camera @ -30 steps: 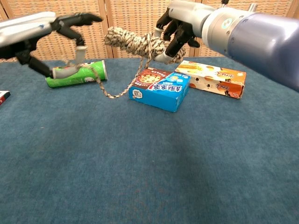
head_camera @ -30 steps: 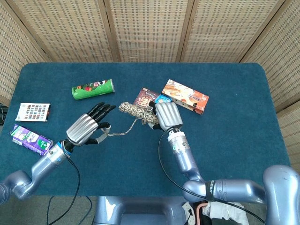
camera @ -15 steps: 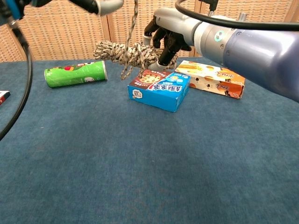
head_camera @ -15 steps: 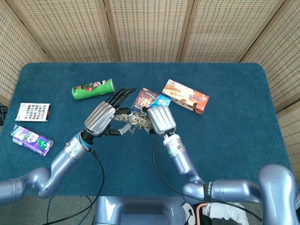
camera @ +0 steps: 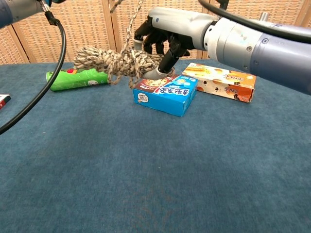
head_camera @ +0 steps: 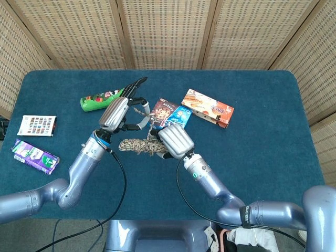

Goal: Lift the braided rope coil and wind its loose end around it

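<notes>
The right hand (head_camera: 173, 140) is closed around one end of the rope coil (camera: 114, 62), holding it in the air above the blue table (camera: 146, 170), with the bundle sticking out level to the left of its fingers. The left hand (head_camera: 119, 112) is raised above and behind the coil, its fingers mostly stretched out and its thumb and a finger pinching the loose end (camera: 130, 26) of the rope, which runs up taut from the coil to the top edge of the chest view. Just below and to the right of the coil lies a blue snack box (camera: 166, 93), flat on the table, and beside that an orange box (camera: 221, 81). A green can (camera: 77, 79) lies on its side behind the coil to the left. Near the left edge of the table, well apart from the hands, are a white card (head_camera: 37, 125) and a purple carton (head_camera: 34, 156). Woven screens (head_camera: 168, 31) stand behind the table.
</notes>
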You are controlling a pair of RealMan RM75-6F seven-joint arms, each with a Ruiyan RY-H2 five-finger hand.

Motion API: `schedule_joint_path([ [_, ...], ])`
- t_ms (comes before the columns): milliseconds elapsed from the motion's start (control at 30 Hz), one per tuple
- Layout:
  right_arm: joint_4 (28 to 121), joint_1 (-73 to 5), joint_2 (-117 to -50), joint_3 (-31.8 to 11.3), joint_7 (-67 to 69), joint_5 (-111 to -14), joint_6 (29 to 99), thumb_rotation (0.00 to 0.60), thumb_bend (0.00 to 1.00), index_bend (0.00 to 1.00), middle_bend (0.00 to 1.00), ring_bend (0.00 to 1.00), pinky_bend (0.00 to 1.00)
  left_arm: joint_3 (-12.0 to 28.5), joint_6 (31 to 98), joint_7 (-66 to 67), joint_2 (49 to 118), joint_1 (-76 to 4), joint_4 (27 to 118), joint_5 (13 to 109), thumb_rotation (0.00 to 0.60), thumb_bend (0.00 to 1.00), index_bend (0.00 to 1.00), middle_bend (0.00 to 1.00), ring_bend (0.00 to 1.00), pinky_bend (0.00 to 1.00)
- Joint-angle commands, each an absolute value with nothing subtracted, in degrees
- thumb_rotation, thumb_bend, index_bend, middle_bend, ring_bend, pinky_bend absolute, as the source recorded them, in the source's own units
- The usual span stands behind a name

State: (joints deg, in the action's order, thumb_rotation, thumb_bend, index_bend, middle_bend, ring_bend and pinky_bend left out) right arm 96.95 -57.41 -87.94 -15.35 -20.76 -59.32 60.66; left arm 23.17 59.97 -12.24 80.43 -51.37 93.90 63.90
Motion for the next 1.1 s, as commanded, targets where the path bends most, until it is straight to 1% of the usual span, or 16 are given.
schedule_joint_path([
  [33,96.60,-55.96,-87.08,-15.40,-12.91,-64.98,58.75,0.600,0.88,0.67,0.77,0.58,0.86,23.83,59.06,-12.75,81.64,-51.64,91.96,61.94,0.600,0.55,0.82,0.00,0.00,0.00],
  [267,97.94,-54.15,-87.02,-17.95,-2.59,-66.17,58.64,0.600,0.88,0.67,0.77,0.58,0.86,23.32,57.47,-16.01,82.76,-50.56,86.12,61.07,0.600,0.55,0.82,0.00,0.00,0.00],
  [433,99.49,-53.45,-86.70,-19.70,1.63,-64.43,57.87,0.600,0.88,0.67,0.77,0.58,0.86,22.08,56.28,-20.16,84.19,-49.75,82.68,63.03,0.600,0.55,0.82,0.00,0.00,0.00],
  [500,100.69,-53.03,-86.46,-20.83,3.92,-62.25,57.13,0.600,0.88,0.67,0.77,0.58,0.86,21.48,56.11,-23.30,85.07,-48.90,81.37,64.13,0.600,0.55,0.82,0.00,0.00,0.00],
  [700,102.23,-52.49,-85.86,-23.14,6.27,-57.59,56.32,0.600,0.88,0.67,0.77,0.58,0.86,20.01,56.45,-28.52,85.55,-46.99,78.59,67.52,0.600,0.55,0.82,0.00,0.00,0.00],
  [833,102.67,-52.48,-85.72,-24.00,5.90,-55.44,56.49,0.600,0.88,0.67,0.77,0.58,0.86,18.97,56.62,-29.61,85.72,-46.29,76.86,69.31,0.600,0.55,0.82,0.00,0.00,0.00],
  [1000,103.74,-52.75,-85.57,-25.35,4.23,-50.37,57.11,0.600,0.88,0.67,0.77,0.58,0.86,15.55,58.95,-28.27,86.34,-44.88,74.21,74.18,0.600,0.55,0.82,0.00,0.00,0.00],
  [1100,103.96,-53.00,-85.64,-25.81,3.24,-48.59,57.57,0.600,0.88,0.67,0.77,0.58,0.86,14.40,60.24,-27.19,86.84,-44.08,73.60,75.47,0.600,0.55,0.82,0.00,0.00,0.00],
])
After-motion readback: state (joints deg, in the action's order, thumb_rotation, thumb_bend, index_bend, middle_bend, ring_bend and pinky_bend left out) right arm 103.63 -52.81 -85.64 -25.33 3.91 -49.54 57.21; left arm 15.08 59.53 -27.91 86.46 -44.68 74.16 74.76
